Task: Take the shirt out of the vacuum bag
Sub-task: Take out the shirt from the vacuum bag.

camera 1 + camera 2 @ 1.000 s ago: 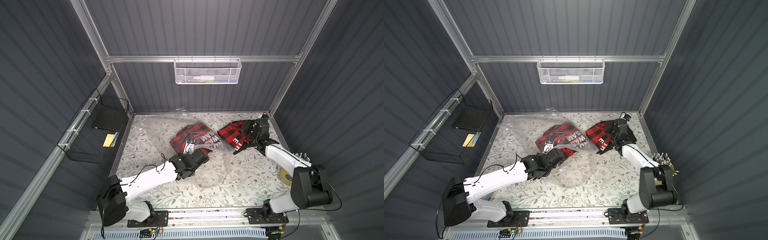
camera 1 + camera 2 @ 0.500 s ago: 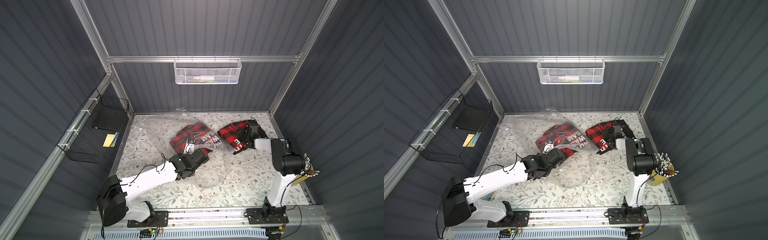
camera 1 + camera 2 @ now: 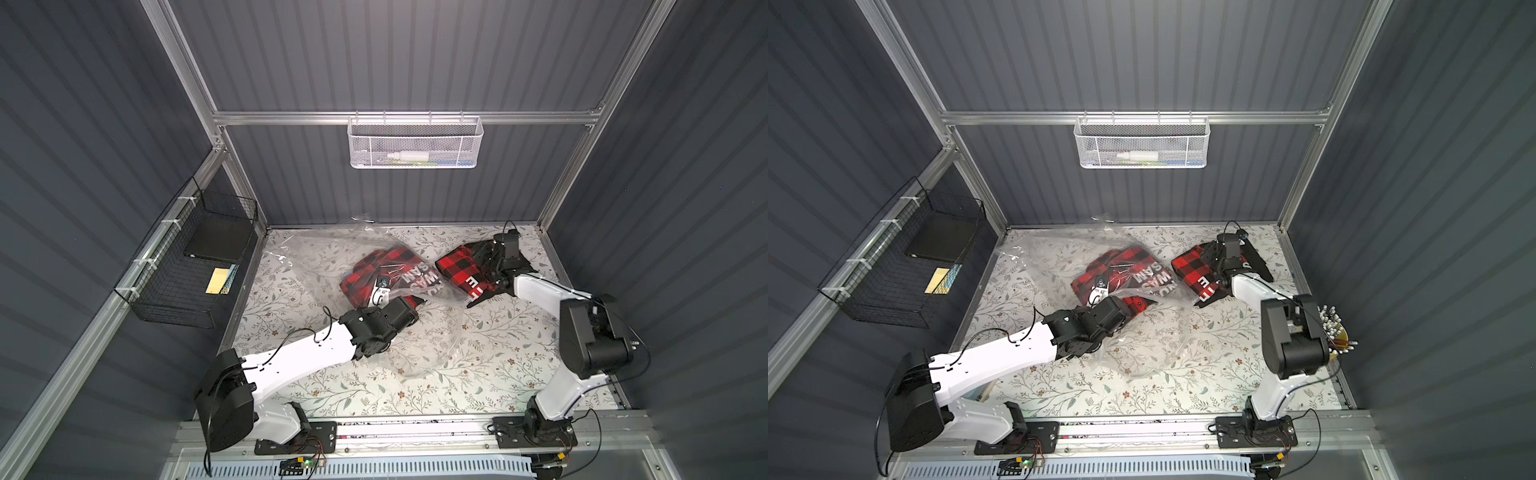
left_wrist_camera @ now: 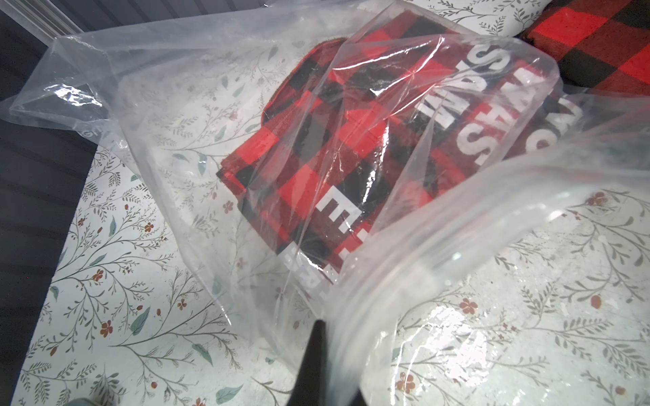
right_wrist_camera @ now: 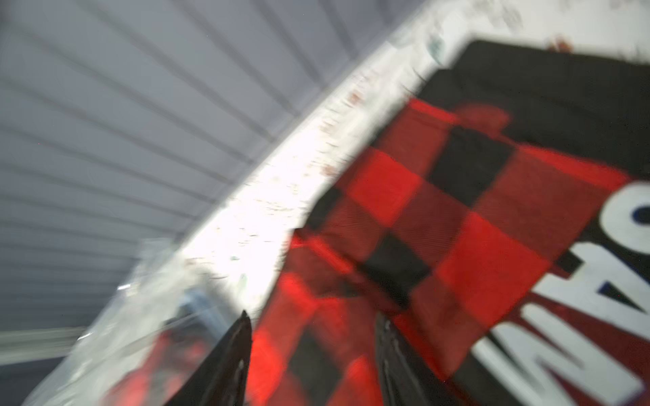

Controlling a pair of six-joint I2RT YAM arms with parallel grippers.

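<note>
White "SAM", "WAS" on plaid shirt (image 3: 1115, 266)

The vacuum bag (image 3: 328, 253), clear and crinkled, lies slumped on the counter (image 3: 478, 374) toward the back wall. Its zip-seal edge (image 4: 439, 225) is lifted and the mouth gapes. Inside, a folded red-and-black plaid shirt (image 3: 376, 270) with white lettering lies under the plastic. A second plaid shirt (image 3: 457, 266) lies outside, just beside the bag's right side.

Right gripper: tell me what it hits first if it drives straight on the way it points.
The red-and-black plaid shirt: it fills the line ahead of the right gripper, whose jaws stand apart over the cloth. The wrist view is blurred, so contact cannot be ruled out.
</note>
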